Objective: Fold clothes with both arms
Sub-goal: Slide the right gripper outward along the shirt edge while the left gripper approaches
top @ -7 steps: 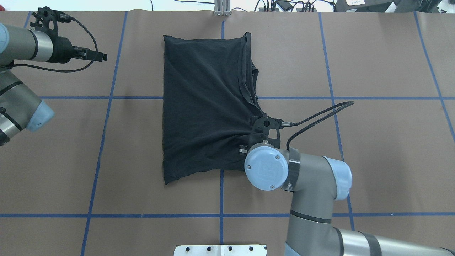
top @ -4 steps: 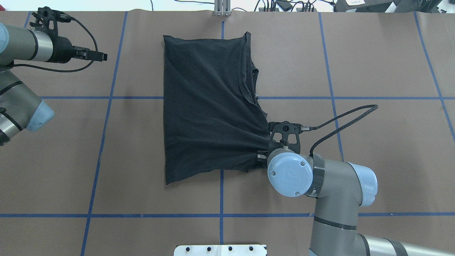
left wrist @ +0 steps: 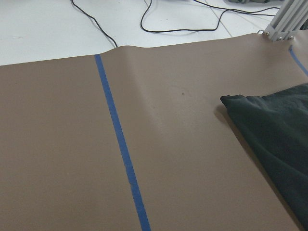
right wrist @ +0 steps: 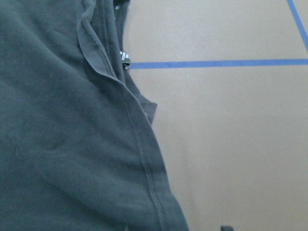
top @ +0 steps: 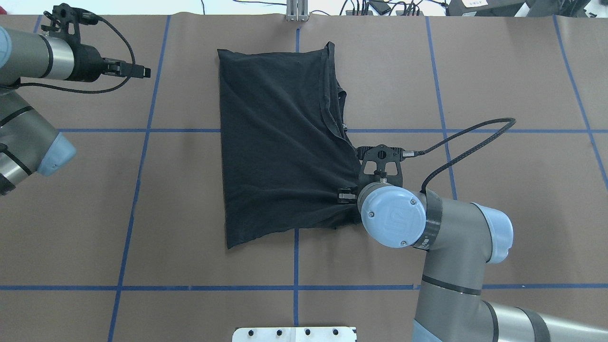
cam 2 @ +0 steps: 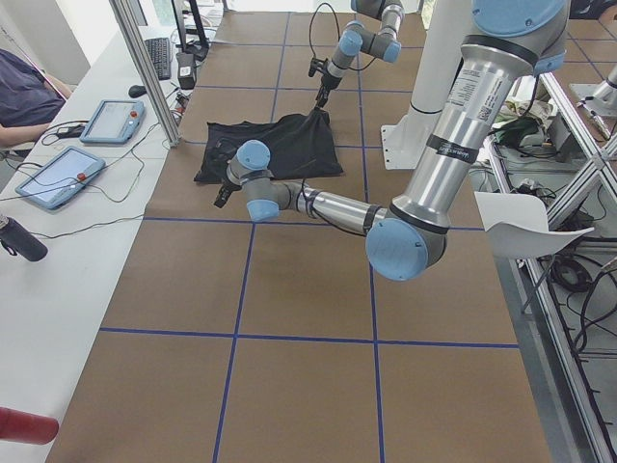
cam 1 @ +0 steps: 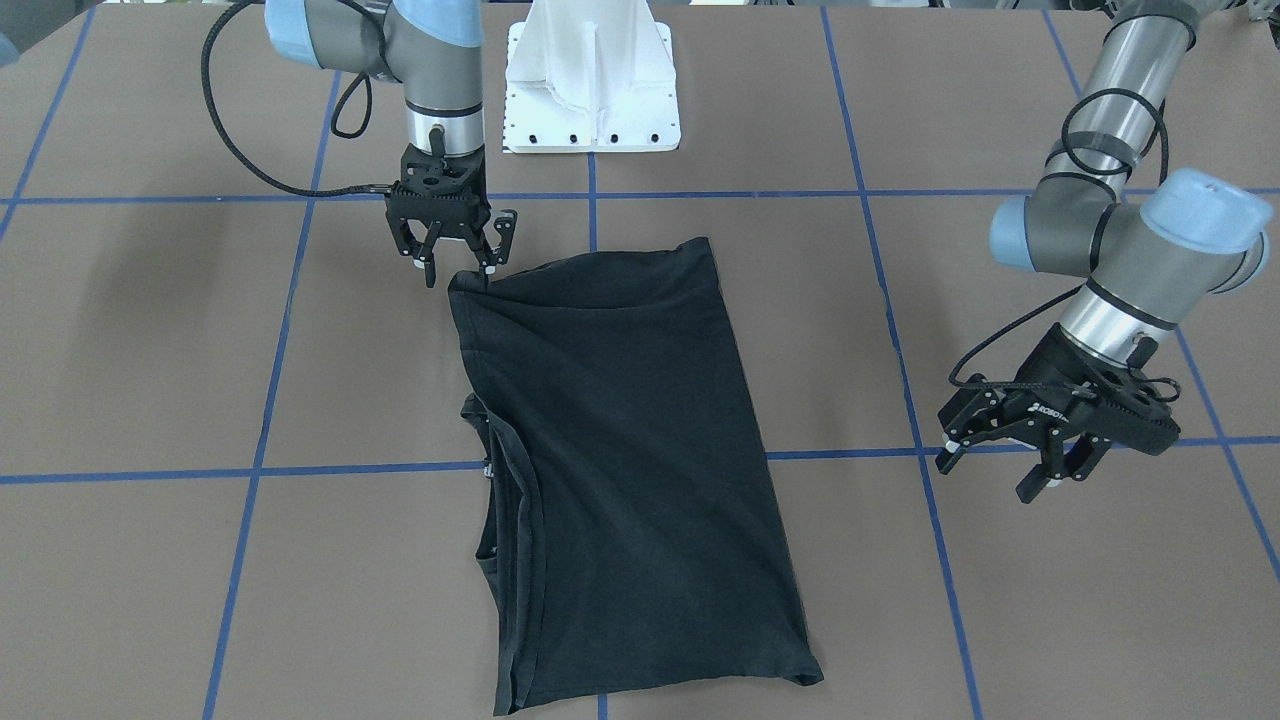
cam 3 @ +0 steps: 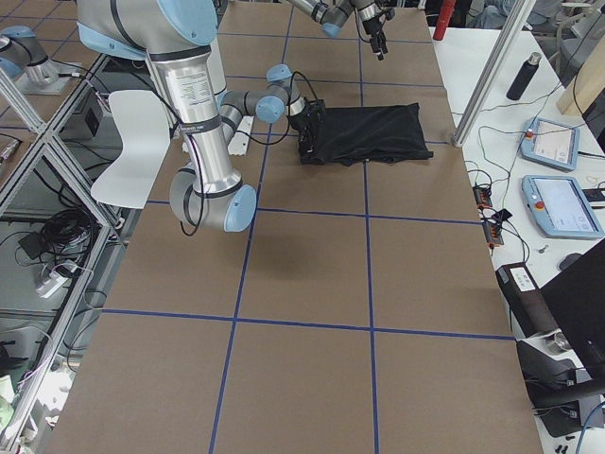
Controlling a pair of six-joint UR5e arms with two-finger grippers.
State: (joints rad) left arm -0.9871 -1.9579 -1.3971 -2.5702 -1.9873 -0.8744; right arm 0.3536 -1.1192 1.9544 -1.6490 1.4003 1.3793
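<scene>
Most of the folding looks done: black T-shirt [top: 280, 142] lies a narrow rectangle mid-table toward the far edge, right gripper [cam 1: 456, 272] parted, fingertips just above its near corner, left gripper [cam 1: 995, 470] spread empty toward the far-left corner, probably one crosswise fold left

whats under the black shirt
The brown table cover, with blue tape lines running beneath the T-shirt. Its underside and any layers folded below are hidden by the cloth.

1. The overhead view looks down on the table [top: 475, 213] from behind the robot. The front-facing view faces it from across the table, steeply down.
2. The side views look along the table from either end, from far off.
3. The right wrist camera sits close over the T-shirt [right wrist: 57, 144], just ahead of the right gripper [cam 1: 458, 268]. The left wrist camera, from further off, catches one shirt corner ahead of the left gripper [cam 1: 987, 478].
4. Every view shares the T-shirt.
</scene>
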